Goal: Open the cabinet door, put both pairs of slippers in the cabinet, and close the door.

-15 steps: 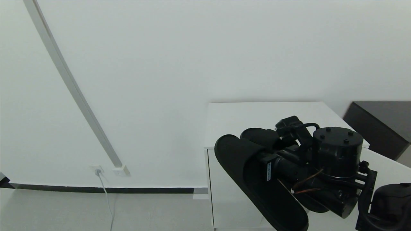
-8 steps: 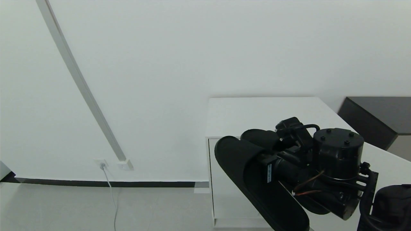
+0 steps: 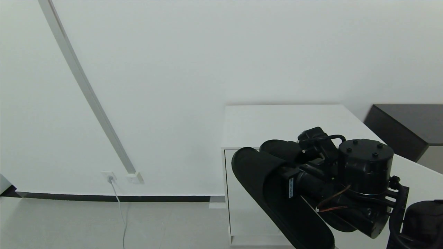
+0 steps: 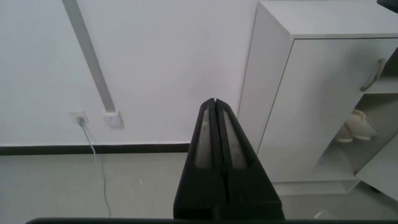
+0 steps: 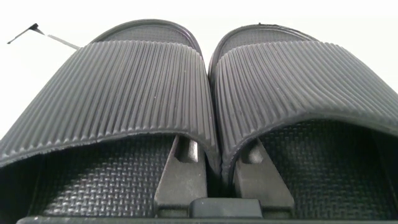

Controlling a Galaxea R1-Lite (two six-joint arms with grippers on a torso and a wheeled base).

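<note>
My R gripper (image 5: 221, 183) is pinched shut on the 2 black slippers (image 3: 258, 173). 1 finger sits under each strap, and they squeeze the 2 inner sides together. The pair hangs in the air in front of the cabinet (image 3: 287, 121), near its top. My L gripper (image 4: 214, 149) is closed tight w/ nothing in it, well apart from the cabinet and out in front of it.

The cabinet is open. I can see the pale slippers (image 4: 357, 126) on a shelf inside, just past the panel w/ the handle (image 4: 372, 74). So I think 1 pair is in and 1 is left to go.

What could go wrong:
- The black pair is long and sticks out far, so the toes may bump the cabinet's edge on the way in.
- A bump could pull them loose, bc only the thin inner sides are held.
- They could also shove the pale pair off its shelf.
</note>
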